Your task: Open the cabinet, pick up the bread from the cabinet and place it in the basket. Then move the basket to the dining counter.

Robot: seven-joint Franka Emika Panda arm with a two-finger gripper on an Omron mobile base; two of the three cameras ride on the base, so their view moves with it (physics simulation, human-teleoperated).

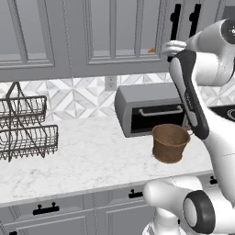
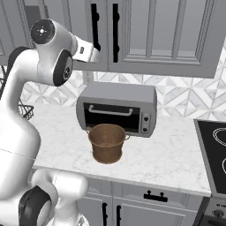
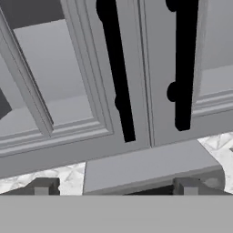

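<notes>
End effector [image 3: 116, 185] is sitting wide open, nothing between the fingertips [image 3: 43, 186], raised up in front of the cabinet [image 3: 82, 91] doors and facing the two black bar handles [image 3: 116, 68]; the jaws are spread that far presumably so they can straddle a handle bar, left-hand one in hand view looking closest to centre. Both doors are looking shut or nearly so, with the left door maybe slightly ajar in hand view, hard to say. Bread is not clearly showing; a small orange-brown speck [image 1: 151, 51] is peeking by the door edge beside the wrist in left base view, possibly the bun, cannot tell. Basket [image 2: 106, 142] is standing upright and empty on the worktop [image 2: 167, 154], just in front of the toaster oven [image 2: 118, 108], near but apparently not touching it, parked out in front of the cabinet, nearer the worktop's front edge. Wire rack [image 1: 25, 126] is sitting well apart at the far left of the worktop, out of the way. Judging the step as door opening, early in the task: next the fingers need to be lining up around one handle and closing before pulling.
</notes>
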